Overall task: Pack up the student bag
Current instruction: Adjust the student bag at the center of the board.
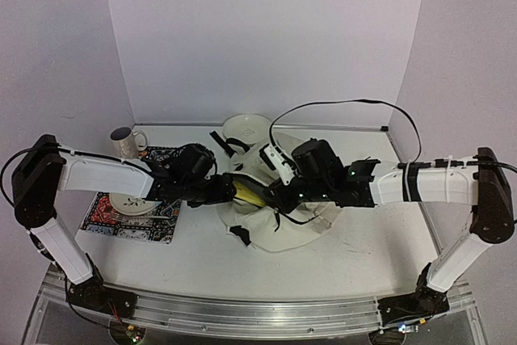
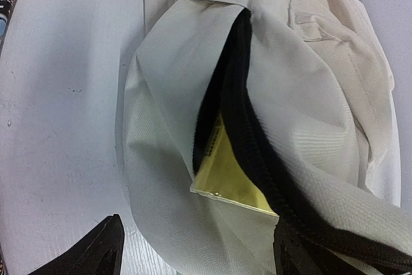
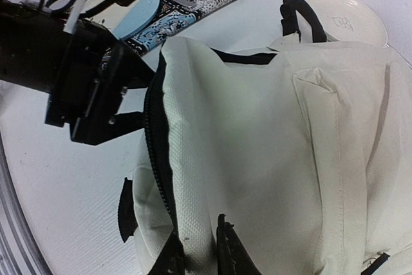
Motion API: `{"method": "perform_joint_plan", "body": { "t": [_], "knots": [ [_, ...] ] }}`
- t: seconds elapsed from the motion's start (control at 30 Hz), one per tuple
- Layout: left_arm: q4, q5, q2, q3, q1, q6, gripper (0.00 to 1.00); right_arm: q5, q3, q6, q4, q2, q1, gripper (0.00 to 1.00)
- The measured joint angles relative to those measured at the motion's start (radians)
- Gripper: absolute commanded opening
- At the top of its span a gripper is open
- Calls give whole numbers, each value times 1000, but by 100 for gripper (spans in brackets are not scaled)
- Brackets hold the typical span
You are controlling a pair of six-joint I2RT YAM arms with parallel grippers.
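From the top view, the student bag (image 1: 283, 222) lies flat in the middle of the table (image 1: 202, 264), and both arms meet over its left part. The left gripper (image 1: 220, 190) is at the bag's left edge and the right gripper (image 1: 271, 193) is over the bag. Between them a thin yellow book (image 1: 247, 195) shows. Left of the bag lies a patterned placemat (image 1: 101, 216) with a plate (image 1: 133, 204) on it, and a mug (image 1: 125, 143) is behind that. A white bowl (image 1: 246, 127) stands just behind the bag.

In the left wrist view, the bag's mouth is open along the black zipper (image 2: 257, 152). The yellow book (image 2: 232, 175) is mostly inside the mouth, with one corner sticking out. The left gripper (image 2: 196, 256) has its jaws wide apart near the bag's edge and grasps nothing.

In the right wrist view, the right gripper (image 3: 201, 252) has its fingers close together, pinching a fold of the bag's (image 3: 270, 159) cream fabric beside the zipper (image 3: 158, 159).

I judge the packing partly done: the book is nearly in, but it needs a push deeper, and the zipper is not yet closed. I cannot tell if other things must go in.
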Motion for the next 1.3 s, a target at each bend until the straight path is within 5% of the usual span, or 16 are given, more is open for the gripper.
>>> {"method": "perform_joint_plan", "body": {
  "t": [0.1,0.93,1.17,1.3],
  "knots": [
    [1,-15,19,0,1,-11,82,-4,-16,-14,22,0,14,0],
    [-1,-181,198,169,46,106,74,-32,-88,-73,79,-28,65,0],
    [-40,-239,230,185,61,138,65,-39,-72,-75,80,-5,69,0],
    [-44,-236,245,186,68,146,45,-35,-66,-78,80,2,72,1]
  ]
}}
